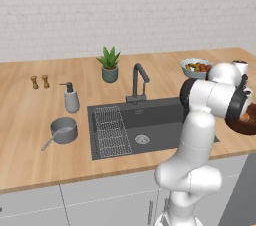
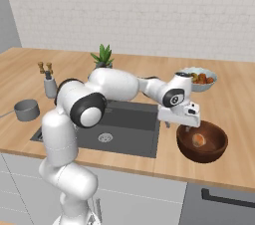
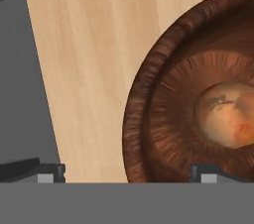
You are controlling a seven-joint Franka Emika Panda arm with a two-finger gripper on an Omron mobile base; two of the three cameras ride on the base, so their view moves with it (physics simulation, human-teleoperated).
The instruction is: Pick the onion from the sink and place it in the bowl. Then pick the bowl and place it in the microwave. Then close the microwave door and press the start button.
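The dark reddish-brown bowl (image 2: 215, 150) stands on the wooden counter just right of the sink (image 2: 130, 119). The orange-brown onion (image 2: 199, 140) lies in its bottom, free of the fingers. My gripper (image 2: 177, 126) hangs open over the bowl's left rim, one finger above the counter and one above the bowl. In the hand view the bowl (image 3: 136, 119) curves in from the right with the onion (image 3: 228, 114) inside, and the gripper (image 3: 129, 174) straddles the rim. From the left, the bowl (image 1: 246, 127) peeks out behind my arm. The microwave and its door are out of view.
A grey-blue bowl of food (image 2: 199, 78) sits behind the wooden bowl. The black faucet (image 1: 139, 82), a wire rack (image 1: 111, 131), a potted plant (image 1: 109, 64), a soap dispenser (image 1: 71, 98) and a small pot (image 1: 63, 130) surround the sink.
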